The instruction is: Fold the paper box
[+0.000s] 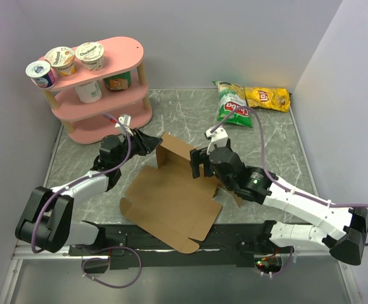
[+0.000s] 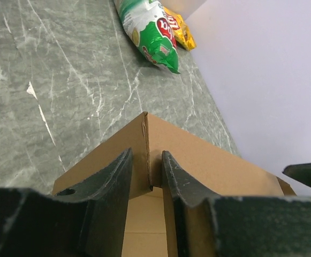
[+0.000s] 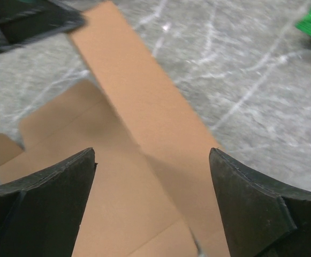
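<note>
Locate box [image 1: 171,202] at worktop [image 1: 190,111] centre, base flat, rear wall raised. With left gripper [image 1: 153,143] clamped on the wall's corner, steady the fold. Bring down right gripper [image 1: 199,163], spread wide above the wall, squarely along the score to avoid buckling.

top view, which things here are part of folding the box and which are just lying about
In the job: paper box; left gripper, pinching its raised flap; right gripper, open over it.
Lying about: green chip bag; yellow chip bag; pink shelf; cups on it.
</note>
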Controlling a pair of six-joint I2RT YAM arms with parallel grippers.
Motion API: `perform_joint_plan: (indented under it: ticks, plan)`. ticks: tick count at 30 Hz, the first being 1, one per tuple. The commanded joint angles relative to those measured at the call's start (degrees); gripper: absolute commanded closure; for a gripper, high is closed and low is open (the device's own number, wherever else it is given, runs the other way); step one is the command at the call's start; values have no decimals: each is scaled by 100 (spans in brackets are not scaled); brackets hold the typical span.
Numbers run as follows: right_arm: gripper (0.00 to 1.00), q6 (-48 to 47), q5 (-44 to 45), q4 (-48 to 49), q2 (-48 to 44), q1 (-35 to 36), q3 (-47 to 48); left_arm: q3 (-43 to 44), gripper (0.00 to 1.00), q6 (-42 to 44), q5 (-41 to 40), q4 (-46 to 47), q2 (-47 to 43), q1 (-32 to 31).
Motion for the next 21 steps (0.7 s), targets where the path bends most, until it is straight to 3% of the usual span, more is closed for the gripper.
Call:
perform_joint_plan:
  ticks: [1, 7, 10, 13, 16, 21]
  plan:
    - [3, 206, -90, -516, -384, -396, 113, -156, 66, 110, -442, -1137, -20, 21]
    - [3, 495, -520, -1105, -1395, -450, -335, -121, 67, 84, -496, -1287, -29, 13]
    - [9, 1197, -836, -1466, -1896, -441, -423, -121, 66, 75, -478, -1305, -20, 13]
    - [11, 1936, -1178, -1177, -2327, -450, -703, -138, 67, 101, -513, -1305, -38, 13]
    - [11, 2499, -1285, -905, -2268, -441, -941, -121, 66, 154, -548, -1357, -55, 13]
    - [10, 3132, -741, -1001, -1933, -467, -1143, -147, 66, 163, -522, -1331, -143, 13]
